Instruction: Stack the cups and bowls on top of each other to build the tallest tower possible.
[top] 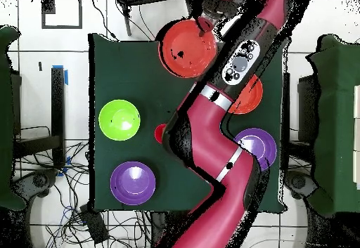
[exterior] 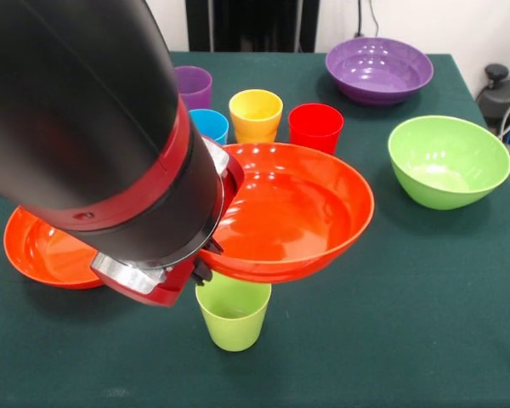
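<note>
My gripper (exterior: pixel 211 255) is shut on the left rim of a wide orange bowl (exterior: pixel 293 212); the arm hides most of its fingers. The bowl hangs slightly tilted just over the light green cup (exterior: pixel 234 314), off-centre to the right; I cannot tell whether they touch. In the overhead view the gripper (top: pixel 209 25) is at the held bowl's (top: pixel 184 48) edge. The purple (exterior: pixel 194 85), blue (exterior: pixel 211 125), yellow (exterior: pixel 256 115) and red (exterior: pixel 315 127) cups stand upright behind. The second orange bowl (exterior: pixel 42 251) lies at the left.
A purple bowl (exterior: pixel 379 70) sits at the back right and the light green bowl (exterior: pixel 449 161) at the right. The overhead view shows a second purple bowl (top: pixel 254 147) partly under the arm. The thick arm (exterior: pixel 85 127) hides the left part of the table.
</note>
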Robot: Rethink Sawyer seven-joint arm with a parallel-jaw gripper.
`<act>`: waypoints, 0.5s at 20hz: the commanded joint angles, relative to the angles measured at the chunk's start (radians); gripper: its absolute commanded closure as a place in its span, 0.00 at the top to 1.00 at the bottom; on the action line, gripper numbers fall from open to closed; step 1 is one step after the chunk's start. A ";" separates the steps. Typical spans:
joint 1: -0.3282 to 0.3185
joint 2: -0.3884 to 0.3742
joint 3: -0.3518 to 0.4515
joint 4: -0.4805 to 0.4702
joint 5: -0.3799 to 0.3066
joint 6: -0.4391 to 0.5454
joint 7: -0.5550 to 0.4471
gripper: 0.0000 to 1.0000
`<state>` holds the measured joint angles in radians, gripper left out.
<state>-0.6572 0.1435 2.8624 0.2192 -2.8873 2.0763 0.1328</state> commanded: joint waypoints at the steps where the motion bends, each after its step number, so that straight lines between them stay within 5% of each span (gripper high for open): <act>1: 0.032 -0.054 -0.204 -0.094 -0.094 -0.019 -0.037 0.00; 10: 0.030 -0.063 -0.230 -0.085 -0.095 -0.013 -0.061 0.00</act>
<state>-0.6550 0.1222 2.7964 0.2192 -2.8927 2.0763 0.1328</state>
